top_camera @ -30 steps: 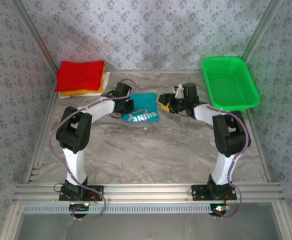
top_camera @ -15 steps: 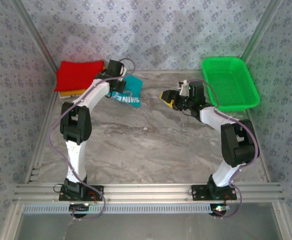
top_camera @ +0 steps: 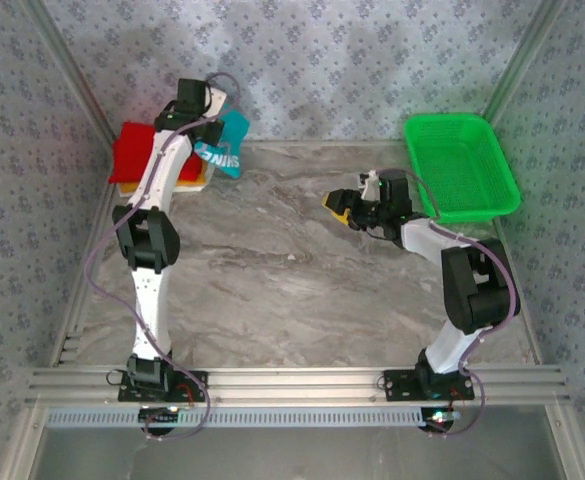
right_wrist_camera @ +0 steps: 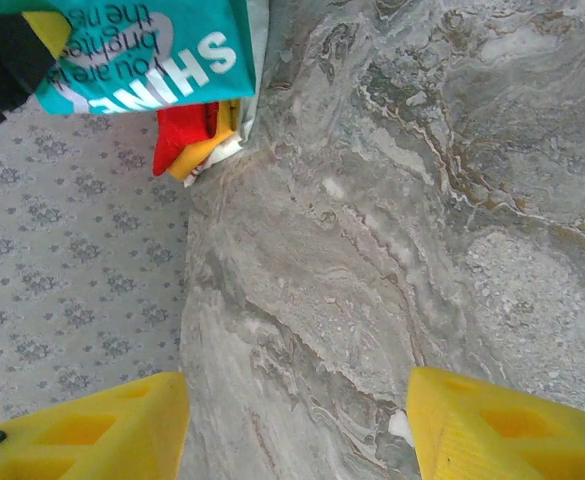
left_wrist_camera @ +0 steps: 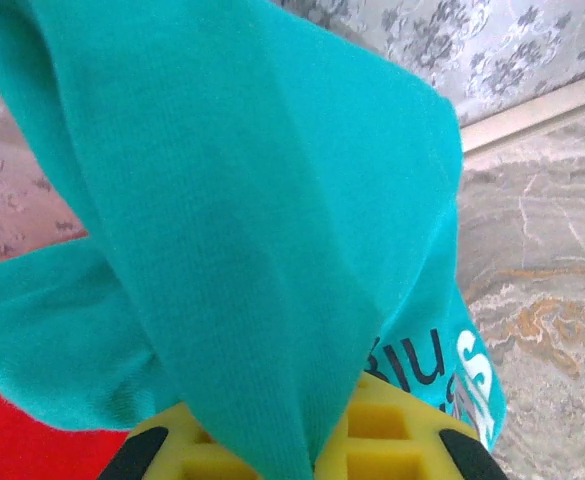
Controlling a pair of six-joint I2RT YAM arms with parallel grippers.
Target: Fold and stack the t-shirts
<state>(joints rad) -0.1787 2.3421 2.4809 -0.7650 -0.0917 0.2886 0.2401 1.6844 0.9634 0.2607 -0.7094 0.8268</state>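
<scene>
The teal shirt (top_camera: 224,148) hangs in the air from the left gripper (left_wrist_camera: 312,445), which is closed tight on a bunch of its cloth, just over the right edge of the pile of folded shirts (top_camera: 142,150). I judge the shirt to be light, soft and limp. It droops and creases under its own weight, so one pinch will not keep a fold; two corners or the hem seem better places to hold. The right gripper (top_camera: 338,205) is well apart from the pile, its jaws apart and empty.
</scene>
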